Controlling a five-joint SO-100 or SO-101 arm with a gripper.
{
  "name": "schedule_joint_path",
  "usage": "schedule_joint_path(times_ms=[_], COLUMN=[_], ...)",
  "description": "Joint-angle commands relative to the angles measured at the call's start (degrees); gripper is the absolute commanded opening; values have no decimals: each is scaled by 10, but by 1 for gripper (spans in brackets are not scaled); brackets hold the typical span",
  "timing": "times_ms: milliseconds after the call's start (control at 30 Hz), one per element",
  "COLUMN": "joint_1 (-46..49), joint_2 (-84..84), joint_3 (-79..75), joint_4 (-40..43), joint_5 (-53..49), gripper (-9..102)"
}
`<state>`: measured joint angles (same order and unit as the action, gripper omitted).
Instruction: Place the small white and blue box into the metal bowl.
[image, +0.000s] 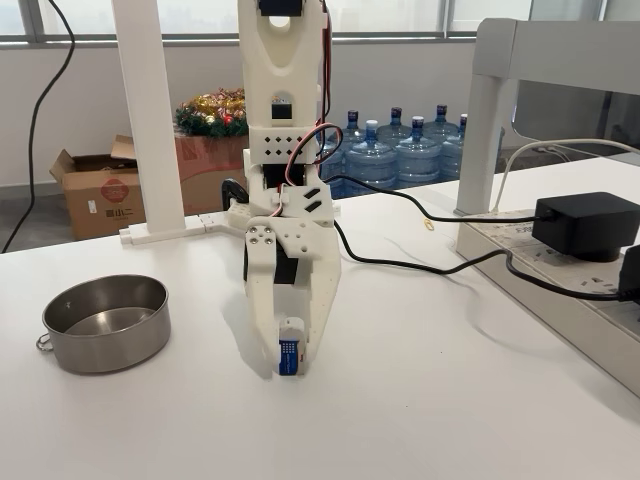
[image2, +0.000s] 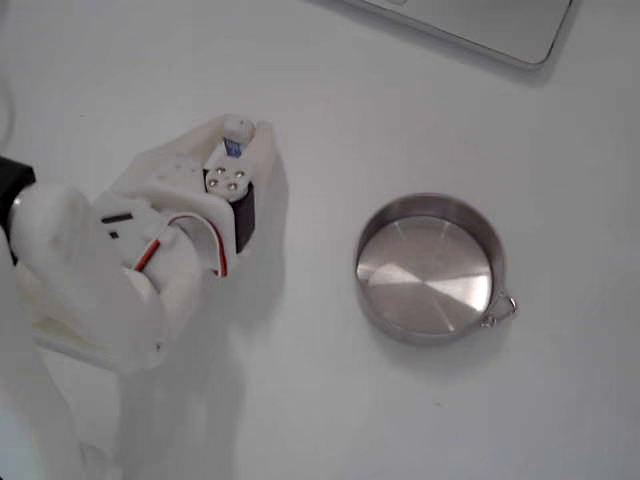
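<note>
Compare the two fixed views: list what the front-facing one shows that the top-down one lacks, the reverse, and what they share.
The front view alone shows water bottles, a cardboard box and a black power adapter. The top-down view alone shows a laptop corner. Both show the gripper down at the table around the small white and blue box, with the bowl apart from it.

One fixed view sits above the table in front of the arm (image: 290, 200), looking slantwise down across it toward windows and water bottles (image: 400, 150) behind. Another fixed view looks straight down from above, nearer the surface. Both share the metal bowl (image: 105, 322) (image2: 430, 268) and the hand (image: 290, 360) (image2: 238, 135); the bowl lies left in the front view, right in the top one
</note>
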<state>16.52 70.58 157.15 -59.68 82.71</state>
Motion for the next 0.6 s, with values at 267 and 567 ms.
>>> schedule_joint_path(times_ms=[267,567], joint_1=[2,31], joint_2=[12,155], joint_3=[0,62], joint_4=[-9,-7], joint_5=[2,2], gripper=[-2,-2])
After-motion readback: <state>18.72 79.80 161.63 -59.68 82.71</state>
